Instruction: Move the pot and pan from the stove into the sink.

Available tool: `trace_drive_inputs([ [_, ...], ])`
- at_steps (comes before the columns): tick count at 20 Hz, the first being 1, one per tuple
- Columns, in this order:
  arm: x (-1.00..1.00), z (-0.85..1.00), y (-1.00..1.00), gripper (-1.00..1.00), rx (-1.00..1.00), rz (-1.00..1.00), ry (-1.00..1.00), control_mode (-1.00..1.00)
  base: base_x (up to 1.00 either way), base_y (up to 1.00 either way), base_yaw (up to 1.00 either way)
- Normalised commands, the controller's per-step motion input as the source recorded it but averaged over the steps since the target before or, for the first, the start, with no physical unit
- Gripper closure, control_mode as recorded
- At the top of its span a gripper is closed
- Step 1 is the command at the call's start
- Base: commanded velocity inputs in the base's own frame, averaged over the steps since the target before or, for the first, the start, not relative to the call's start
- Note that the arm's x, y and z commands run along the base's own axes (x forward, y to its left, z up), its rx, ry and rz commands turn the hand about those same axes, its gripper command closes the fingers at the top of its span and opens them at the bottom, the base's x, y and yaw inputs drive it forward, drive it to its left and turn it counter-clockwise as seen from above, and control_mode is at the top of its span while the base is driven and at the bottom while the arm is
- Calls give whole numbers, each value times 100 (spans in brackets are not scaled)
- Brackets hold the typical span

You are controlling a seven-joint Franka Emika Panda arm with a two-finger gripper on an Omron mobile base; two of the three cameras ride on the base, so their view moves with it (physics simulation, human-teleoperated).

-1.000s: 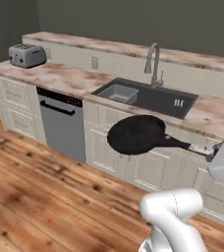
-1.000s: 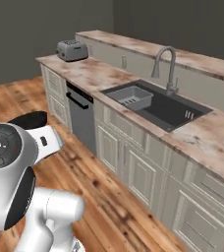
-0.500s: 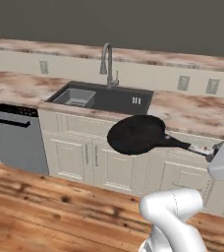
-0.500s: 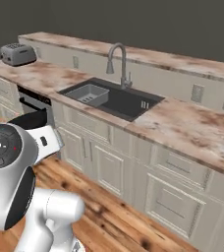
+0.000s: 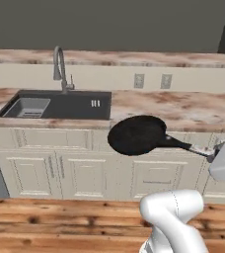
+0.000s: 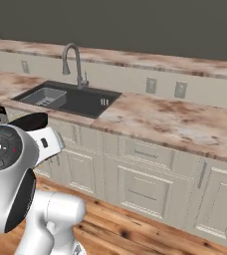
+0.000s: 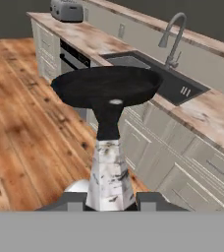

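The black pan [image 5: 136, 134] hangs level in the air in front of the lower cabinets, just right of the sink [image 5: 60, 106]. My gripper [image 5: 215, 153] is shut on the pale tip of its long handle [image 5: 186, 145]. In the hand view the pan [image 7: 106, 86] fills the middle, its pale handle tip [image 7: 109, 172] running down into my gripper [image 7: 110, 199]. Beyond it lie the sink [image 7: 175, 86] and its curved faucet [image 7: 175, 34]. The sink [image 6: 68, 99] holds a grey tray insert [image 6: 47, 97]. The pot and the stove are out of view.
A marble counter [image 5: 183, 106] runs right of the sink, with white cabinets [image 5: 50, 168] below and wood floor [image 5: 60, 222] in front. A toaster [image 7: 66, 10] stands at the counter's far end, past a dishwasher [image 7: 72, 59]. Wall outlets [image 5: 153, 80] sit on the backsplash.
The base has moved, so the whole scene has slid left in both base views; the toaster has left them, and only an edge of the dishwasher still shows. The pan stays held in the same place relative to the arm.
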Motion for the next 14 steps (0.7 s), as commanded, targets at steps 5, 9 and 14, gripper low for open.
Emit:
trace_drive_inputs([
  [5,0,0,0,100,0,0,0,100,3,-13,-39],
  [9,0,0,0,100,0,0,0,100,0,7,0],
  [14,0,0,0,100,0,0,0,100,0,81,-3],
])
